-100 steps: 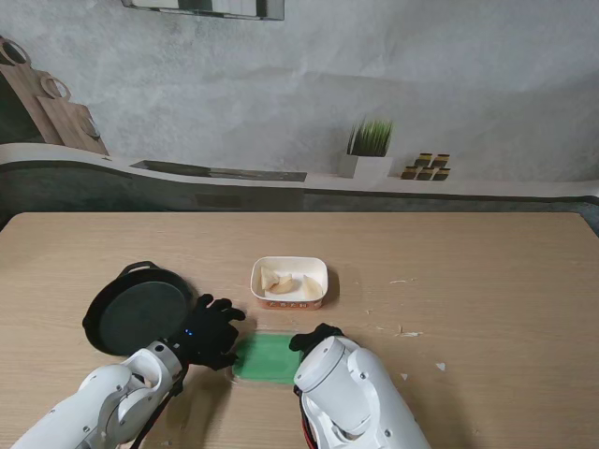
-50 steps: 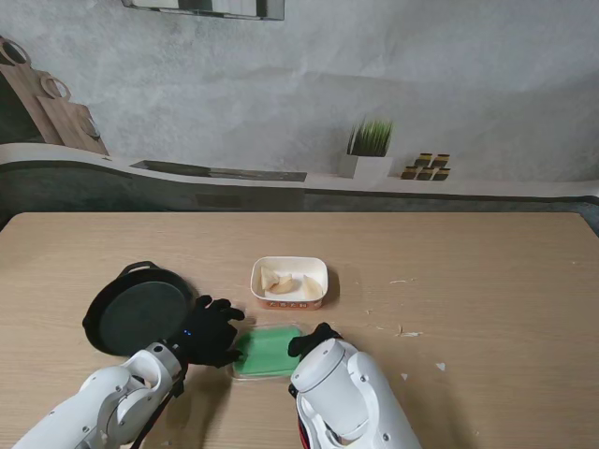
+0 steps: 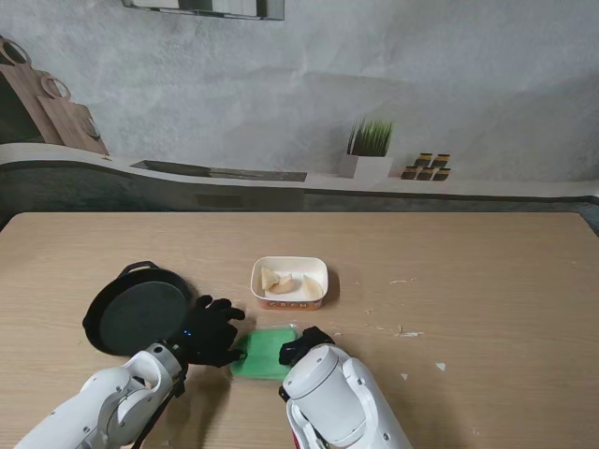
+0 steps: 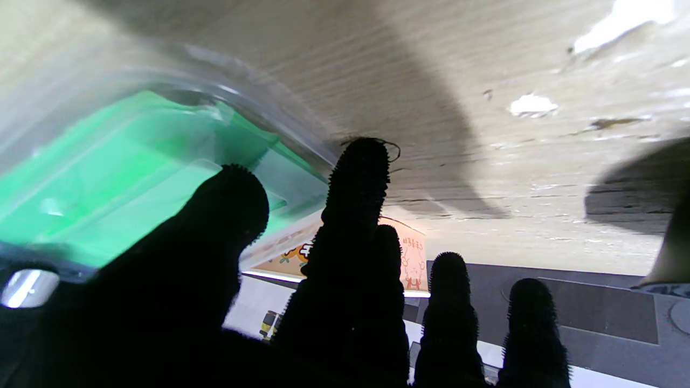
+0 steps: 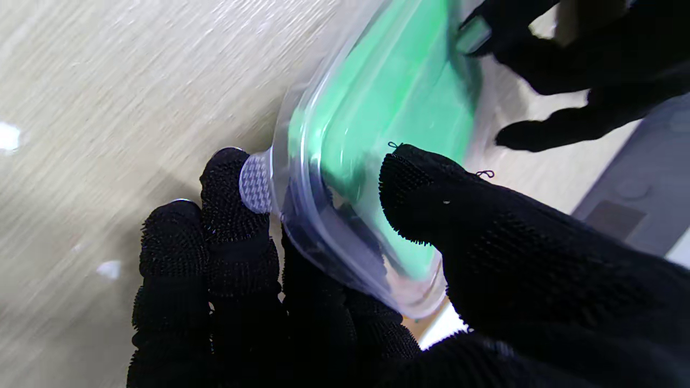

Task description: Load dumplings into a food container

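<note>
- The right hand [image 3: 301, 343] is gripping the green lid [image 3: 263, 353] by its right end, thumb [image 5: 426, 199] on the green top and fingers [image 5: 237, 215] curled under the clear rim.
- The lid is sitting tilted near the table's [image 3: 487, 271] front edge, a little left of its middle, though whether it is touching the wood is hard to tell.
- The left hand [image 3: 208, 329] is hovering at the lid's left end with fingers spread; whether it is touching or holding the lid cannot be told.
- The white food container [image 3: 289, 281] is sitting just beyond the lid, toward the table's middle, holding pale dumplings [image 3: 285, 282].
- The black round pan [image 3: 137, 307] is resting toward the table's left edge, just beside the left hand.
</note>
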### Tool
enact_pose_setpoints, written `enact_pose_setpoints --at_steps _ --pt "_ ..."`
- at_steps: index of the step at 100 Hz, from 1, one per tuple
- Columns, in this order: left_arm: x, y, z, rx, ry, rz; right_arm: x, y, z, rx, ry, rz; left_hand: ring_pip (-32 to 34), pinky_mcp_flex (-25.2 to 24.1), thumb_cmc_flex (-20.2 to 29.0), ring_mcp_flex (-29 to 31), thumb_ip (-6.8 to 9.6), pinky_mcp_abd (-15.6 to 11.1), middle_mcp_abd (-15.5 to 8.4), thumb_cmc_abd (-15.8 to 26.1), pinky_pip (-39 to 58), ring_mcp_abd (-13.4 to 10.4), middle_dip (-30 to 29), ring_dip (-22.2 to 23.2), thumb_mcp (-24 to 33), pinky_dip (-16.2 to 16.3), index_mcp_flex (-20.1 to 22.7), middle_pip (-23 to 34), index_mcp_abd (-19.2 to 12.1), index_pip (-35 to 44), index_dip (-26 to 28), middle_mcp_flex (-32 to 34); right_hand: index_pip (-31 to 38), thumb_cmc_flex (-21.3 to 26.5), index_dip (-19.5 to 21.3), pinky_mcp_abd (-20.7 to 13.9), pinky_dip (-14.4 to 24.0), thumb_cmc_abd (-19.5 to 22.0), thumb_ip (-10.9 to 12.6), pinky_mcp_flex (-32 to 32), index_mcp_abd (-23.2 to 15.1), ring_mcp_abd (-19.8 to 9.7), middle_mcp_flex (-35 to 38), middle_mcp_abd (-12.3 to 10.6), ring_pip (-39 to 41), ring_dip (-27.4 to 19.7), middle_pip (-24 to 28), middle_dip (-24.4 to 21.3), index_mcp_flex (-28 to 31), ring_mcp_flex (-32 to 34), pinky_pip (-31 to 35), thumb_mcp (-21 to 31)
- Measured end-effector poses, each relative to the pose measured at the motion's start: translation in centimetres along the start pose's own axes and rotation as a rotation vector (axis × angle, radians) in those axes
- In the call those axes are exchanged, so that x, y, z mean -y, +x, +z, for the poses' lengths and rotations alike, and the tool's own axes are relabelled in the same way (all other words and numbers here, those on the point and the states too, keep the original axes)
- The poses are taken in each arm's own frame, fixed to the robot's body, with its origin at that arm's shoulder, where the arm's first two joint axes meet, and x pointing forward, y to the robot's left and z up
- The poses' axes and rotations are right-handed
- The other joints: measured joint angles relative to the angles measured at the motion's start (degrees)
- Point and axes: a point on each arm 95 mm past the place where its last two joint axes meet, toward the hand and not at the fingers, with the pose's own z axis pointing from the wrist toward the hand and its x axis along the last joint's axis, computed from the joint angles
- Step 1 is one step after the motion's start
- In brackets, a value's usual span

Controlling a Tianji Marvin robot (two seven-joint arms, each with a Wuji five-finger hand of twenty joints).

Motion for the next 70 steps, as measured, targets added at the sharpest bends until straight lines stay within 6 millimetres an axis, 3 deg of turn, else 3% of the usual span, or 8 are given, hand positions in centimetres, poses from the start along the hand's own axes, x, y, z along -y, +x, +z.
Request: enact_pose_setpoints --at_steps 5,10,21,37,39,46,60,70 --pt "0.0 0.0 0.0 0.0 0.003 -0.002 0.2 0.1 0.0 -0.022 0.003 -0.023 0.0 0.0 0.0 0.0 0.0 0.0 0.0 0.03 0.0 0.0 0.0 0.0 0.0 0.0 0.0 0.0 0.0 0.0 0.0 0.0 1.13 0.0 -0.3 0.0 -0.16 -0.03 0.0 0.14 -0.16 -0.03 0.46 -0.12 0.48 -0.02 0.03 -0.02 0.01 0.09 0.38 0.0" --pt "-0.1 -0.1 -0.1 0.0 0.006 -0.005 0.1 -0.1 0.1 -0.026 0.006 -0.033 0.0 0.0 0.0 0.0 0.0 0.0 0.0 0.05 0.0 0.0 0.0 0.0 0.0 0.0 0.01 0.0 0.0 0.0 0.0 0.0 3.06 1.77 -3.95 0.53 -0.31 -0.98 -1.2 1.51 -1.72 -0.1 3.14 -0.21 0.97 -0.69 0.14 -0.74 0.79 1.83 1.2 0.77" --pt "-0.1 -0.1 -0.1 0.001 0.015 -0.008 0.0 0.0 0.1 -0.055 -0.064 -0.044 0.0 0.0 -0.01 0.0 0.0 0.0 0.0 0.07 0.0 0.0 0.0 0.0 -0.44 0.0 -0.85 0.0 -0.32 -2.16 0.0 0.0 5.1 3.39 -10.11 2.97 -0.41 -2.27 -1.52 6.27 -5.31 0.07 11.53 0.17 1.25 -2.46 -0.77 -3.71 8.37 7.92 3.19 1.44" --pt "-0.1 -0.3 -0.7 0.012 0.036 -0.017 -0.1 -0.1 0.1 -0.081 -0.111 -0.01 0.0 0.0 0.91 0.28 0.0 0.0 0.0 -0.08 0.57 0.0 0.0 0.0 -1.42 0.0 -1.51 0.0 -2.9 -6.69 -1.34 -0.01 4.53 4.42 -11.38 6.14 -0.43 -3.27 -3.92 10.16 -6.14 1.02 16.06 2.2 3.02 -3.83 -2.52 -5.25 15.73 12.03 5.14 1.44" --pt "-0.1 -0.4 -0.8 0.015 0.04 -0.02 -0.1 -0.2 0.2 -0.08 -0.113 -0.012 0.0 0.0 0.92 0.28 0.0 0.0 0.0 0.06 0.6 0.0 0.0 0.0 -1.7 0.0 -4.03 0.0 -3.34 -10.38 -3.07 -0.01 4.35 4.44 -11.39 6.5 -0.43 -3.27 -3.92 10.16 -6.14 1.2 16.16 2.28 3.23 -3.85 -2.52 -5.25 16.12 12.03 5.3 1.43" --pt "0.1 -0.6 -1.3 0.028 0.066 -0.032 -0.5 -0.2 0.3 -0.079 -0.12 -0.046 0.0 0.0 0.92 0.28 0.77 0.01 0.0 2.01 0.93 0.0 0.0 0.0 -3.99 0.02 -6.96 0.0 -5.37 -15.85 -4.67 -0.01 4.2 4.44 -11.38 6.65 -0.43 -3.28 -3.97 10.31 -6.14 1.24 16.16 2.51 4.77 -3.86 -2.52 -5.01 16.16 12.09 6.18 1.41" --pt "1.4 -0.5 -2.5 0.048 0.16 -0.042 -0.7 -0.5 0.1 -0.067 -0.123 0.055 0.19 0.0 0.84 0.93 2.61 0.01 0.0 3.42 2.05 0.04 0.0 0.09 -5.62 1.06 -14.49 0.09 -7.34 -17.56 -3.54 -0.01 4.12 4.65 -9.67 7.26 0.06 -3.29 -4.59 10.48 -6.15 1.43 16.17 3.01 7.48 -3.86 -2.51 -2.78 16.22 12.09 7.34 1.41" --pt "2.1 -0.5 -2.8 0.06 0.184 -0.047 -1.0 -0.5 -0.2 -0.075 -0.117 0.066 0.74 0.0 0.83 1.18 2.87 0.01 0.55 4.08 2.07 0.08 1.23 0.78 -7.22 1.08 -19.64 0.83 -7.63 -17.66 -2.37 0.03 4.12 4.9 -8.77 7.29 0.13 -3.29 -4.59 10.54 -6.17 1.44 16.17 3.15 7.94 -3.86 -2.49 -2.05 16.23 12.09 7.46 1.41"
